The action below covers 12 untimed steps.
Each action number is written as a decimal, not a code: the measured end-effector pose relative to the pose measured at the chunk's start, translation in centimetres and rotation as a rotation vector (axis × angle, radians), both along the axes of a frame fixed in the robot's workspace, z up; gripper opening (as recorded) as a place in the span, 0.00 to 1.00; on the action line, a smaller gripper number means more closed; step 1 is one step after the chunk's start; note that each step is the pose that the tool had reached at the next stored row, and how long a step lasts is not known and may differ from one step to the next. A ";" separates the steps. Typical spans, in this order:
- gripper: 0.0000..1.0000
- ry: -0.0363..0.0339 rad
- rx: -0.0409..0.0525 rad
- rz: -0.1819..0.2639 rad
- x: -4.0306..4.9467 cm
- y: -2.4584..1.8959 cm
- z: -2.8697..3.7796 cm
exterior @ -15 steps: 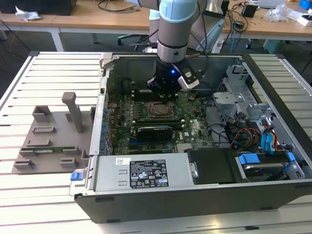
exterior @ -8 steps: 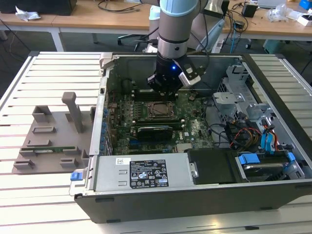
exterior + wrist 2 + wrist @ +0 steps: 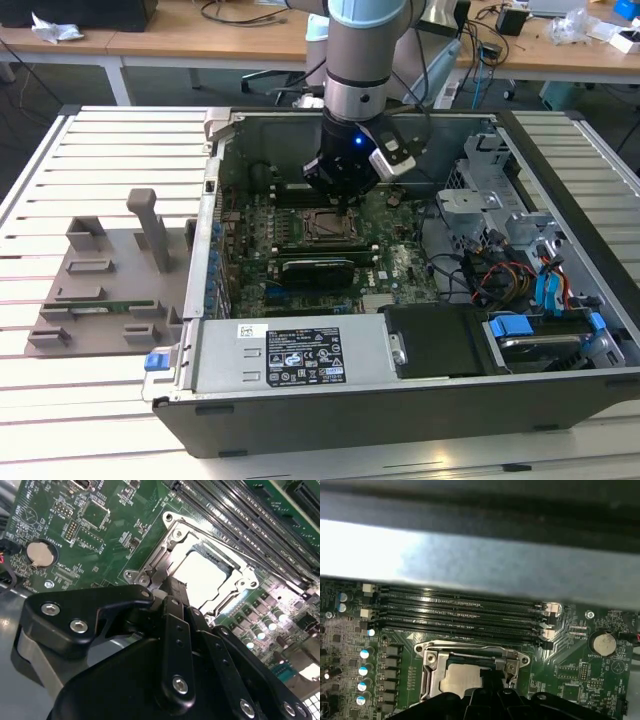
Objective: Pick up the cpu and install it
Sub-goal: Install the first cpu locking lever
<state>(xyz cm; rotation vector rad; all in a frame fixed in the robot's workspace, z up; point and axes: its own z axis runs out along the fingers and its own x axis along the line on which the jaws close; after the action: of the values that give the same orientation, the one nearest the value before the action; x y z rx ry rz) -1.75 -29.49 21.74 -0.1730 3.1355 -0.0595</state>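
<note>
The cpu (image 3: 202,572) is a silvery square lying flat inside the open metal socket frame (image 3: 150,565) on the green motherboard. It shows in both wrist views, and in the first wrist view the cpu (image 3: 459,679) is partly covered by the black finger links. My gripper (image 3: 170,587) hangs low over the socket, its tips drawn together at the cpu's edge nearest the fingers, with nothing seen between them. From outside, the gripper (image 3: 335,205) stands inside the computer case directly above the socket (image 3: 328,228).
Dark memory slots (image 3: 460,612) run beside the socket, and a coin battery (image 3: 601,642) sits nearby. The case wall (image 3: 212,200) is at the exterior view's left, a drive cage and cables (image 3: 500,250) at its right. A grey fixture (image 3: 100,280) with a green memory stick lies outside the case.
</note>
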 end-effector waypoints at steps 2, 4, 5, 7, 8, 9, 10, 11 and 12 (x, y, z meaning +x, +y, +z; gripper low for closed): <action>0.11 0.0000 0.0000 0.000 0.00 0.00 0.33; 0.11 0.0000 0.0000 0.000 0.00 0.00 0.63; 0.11 0.0000 0.0001 0.000 0.00 0.00 0.75; 0.11 0.0000 0.0000 0.000 0.00 0.00 0.96; 0.11 0.0000 0.0000 0.000 0.00 0.00 1.07; 0.11 0.0000 0.0000 0.000 0.00 0.00 1.16; 0.11 0.0000 0.0000 0.000 0.00 0.00 1.25; 0.11 0.0000 0.0000 0.000 0.00 0.00 1.32; 0.11 0.0000 0.0001 0.000 0.00 0.00 1.39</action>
<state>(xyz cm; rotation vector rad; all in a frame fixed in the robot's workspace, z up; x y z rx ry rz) -1.74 -29.49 23.13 -0.1731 3.1355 -0.0594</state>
